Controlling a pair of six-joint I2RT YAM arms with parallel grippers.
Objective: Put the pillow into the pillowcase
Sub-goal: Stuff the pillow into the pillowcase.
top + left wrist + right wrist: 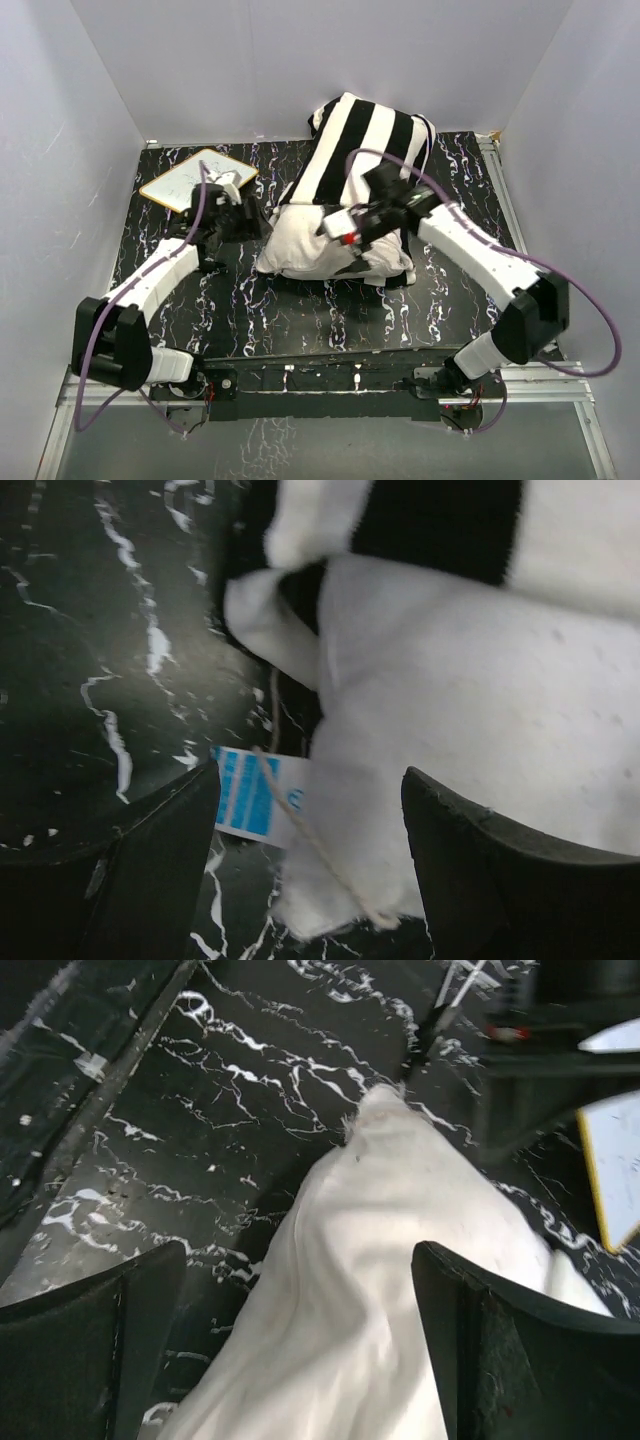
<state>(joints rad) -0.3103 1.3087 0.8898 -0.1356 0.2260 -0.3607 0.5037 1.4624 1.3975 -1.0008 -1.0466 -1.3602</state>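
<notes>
Left gripper [312,780]: jaws apart, nothing clamped, straddling the near left corner of the pillow [300,245], beside a blue-printed tag [245,800] and a thin string [300,830] at that corner. Behind it, left forearm stretched far and rightward from an elbow bent low near the left edge of the table [300,320].

Right gripper [300,1250]: jaws spread wide, holding nothing, poised over a raised fold of the white fabric. Behind it, right forearm slanting far and leftward from an elbow folded high at the near right.

Pillow at mid-table, far part covered by the striped pillowcase [365,140], near part bare. Small whiteboard [195,180] flat at the far left, just beyond the left wrist.
</notes>
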